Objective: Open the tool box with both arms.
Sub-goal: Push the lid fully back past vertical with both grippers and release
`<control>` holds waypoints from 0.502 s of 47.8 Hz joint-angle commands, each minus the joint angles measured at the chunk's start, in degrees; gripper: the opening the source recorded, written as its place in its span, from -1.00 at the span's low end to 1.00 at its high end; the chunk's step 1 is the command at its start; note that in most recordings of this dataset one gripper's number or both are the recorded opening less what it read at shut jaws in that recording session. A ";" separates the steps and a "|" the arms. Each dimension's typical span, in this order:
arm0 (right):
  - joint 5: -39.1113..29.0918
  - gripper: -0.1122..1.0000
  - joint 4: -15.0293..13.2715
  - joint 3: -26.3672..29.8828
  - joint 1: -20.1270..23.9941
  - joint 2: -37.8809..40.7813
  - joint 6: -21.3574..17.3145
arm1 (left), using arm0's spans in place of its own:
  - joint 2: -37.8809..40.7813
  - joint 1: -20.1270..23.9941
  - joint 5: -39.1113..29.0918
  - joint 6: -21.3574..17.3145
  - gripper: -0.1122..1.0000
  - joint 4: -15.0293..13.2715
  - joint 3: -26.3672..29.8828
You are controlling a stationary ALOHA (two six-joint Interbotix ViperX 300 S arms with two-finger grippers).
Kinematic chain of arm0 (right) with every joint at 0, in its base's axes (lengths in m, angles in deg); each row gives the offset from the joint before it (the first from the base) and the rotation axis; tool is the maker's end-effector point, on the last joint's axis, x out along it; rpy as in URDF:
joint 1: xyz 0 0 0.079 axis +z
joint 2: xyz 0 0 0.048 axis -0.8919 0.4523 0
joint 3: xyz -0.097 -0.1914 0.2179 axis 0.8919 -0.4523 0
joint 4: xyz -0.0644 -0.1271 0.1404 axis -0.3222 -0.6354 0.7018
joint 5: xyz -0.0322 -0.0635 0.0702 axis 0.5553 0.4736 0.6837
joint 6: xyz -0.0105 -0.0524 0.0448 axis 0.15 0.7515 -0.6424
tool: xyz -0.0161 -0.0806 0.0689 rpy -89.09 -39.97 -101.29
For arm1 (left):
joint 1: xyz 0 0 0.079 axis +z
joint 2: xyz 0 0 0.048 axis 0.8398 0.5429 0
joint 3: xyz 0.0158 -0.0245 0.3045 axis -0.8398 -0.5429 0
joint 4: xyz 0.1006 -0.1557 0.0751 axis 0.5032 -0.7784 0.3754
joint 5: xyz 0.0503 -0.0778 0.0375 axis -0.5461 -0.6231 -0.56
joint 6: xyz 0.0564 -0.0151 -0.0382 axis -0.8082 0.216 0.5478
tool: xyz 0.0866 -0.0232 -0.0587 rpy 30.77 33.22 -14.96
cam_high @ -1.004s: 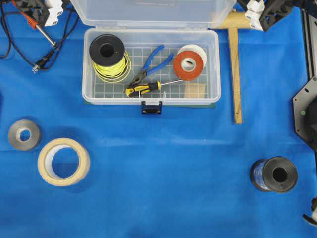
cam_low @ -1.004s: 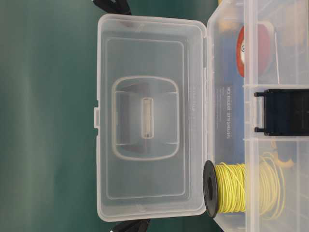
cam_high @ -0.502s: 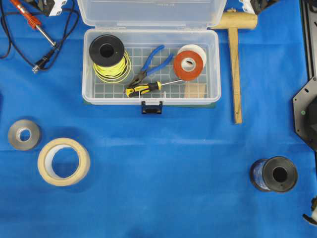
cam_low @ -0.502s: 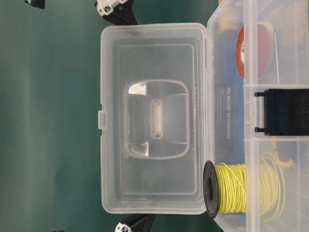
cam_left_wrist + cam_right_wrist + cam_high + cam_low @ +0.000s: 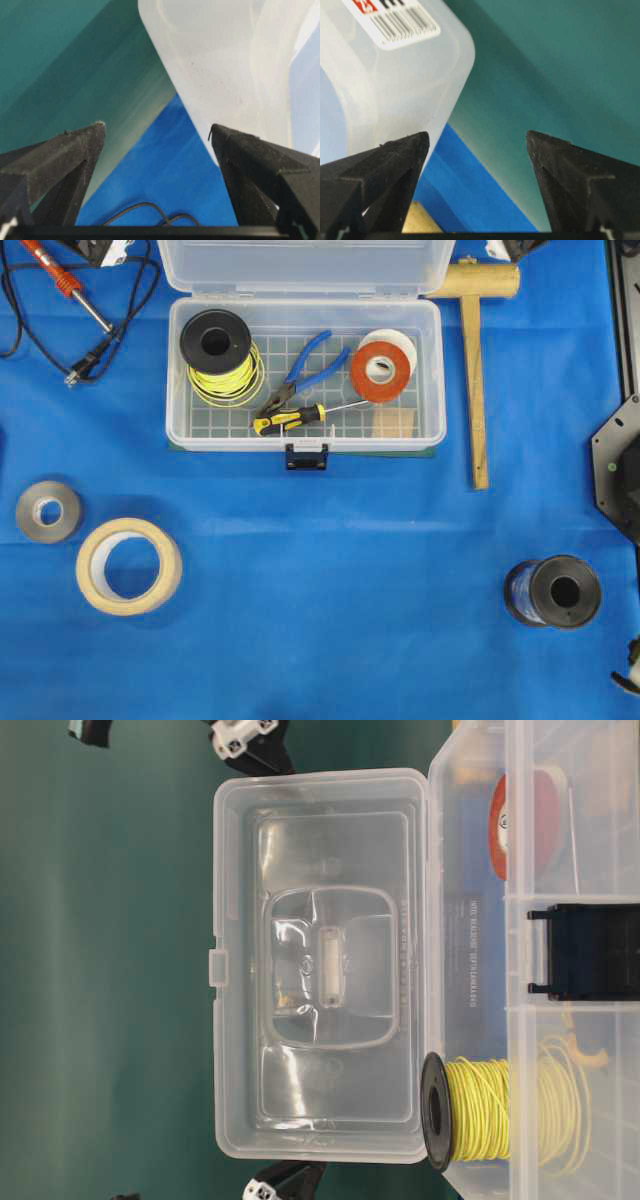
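The tool box stands fully open, its lid raised behind it. The left gripper and right gripper, beside the lid's corners, gape empty; nothing seems left.

Workshop bench: soldering iron, mallet, tape rolls.
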 commanded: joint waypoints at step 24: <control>-3.16 0.69 0.18 -7.29 -2.90 -14.06 -0.44 | -12.92 2.81 0.26 1.49 0.84 -0.18 -8.70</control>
